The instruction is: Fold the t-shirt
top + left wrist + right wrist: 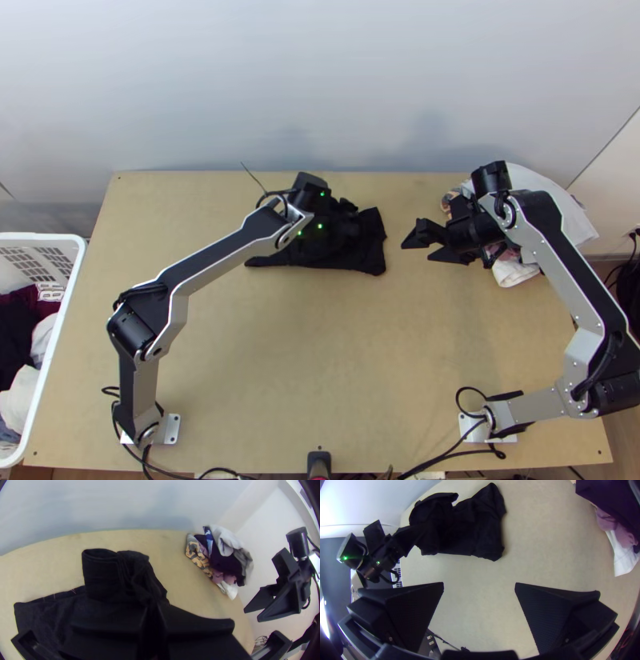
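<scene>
The black t-shirt [369, 254] lies bunched and partly layered near the table's back, its lower edge fairly straight; in the left wrist view an upright fold of the cloth [100, 576] stands up. Over it is my left gripper [342, 228], black against black; in its wrist view the left gripper [154, 608] has its fingers together on the cloth. My right gripper [417, 251] is open and empty, a short way right of the shirt. From its wrist, the right gripper [479, 583] has bare table between its fingers, with the shirt [463, 536] farther off.
A heap of mixed clothes [512, 270] lies at the back right, beneath and behind the right arm. A white basket [67, 320] holding clothes stands beyond the table's left edge. Bare wood [320, 352] stretches between the shirt and the near edge.
</scene>
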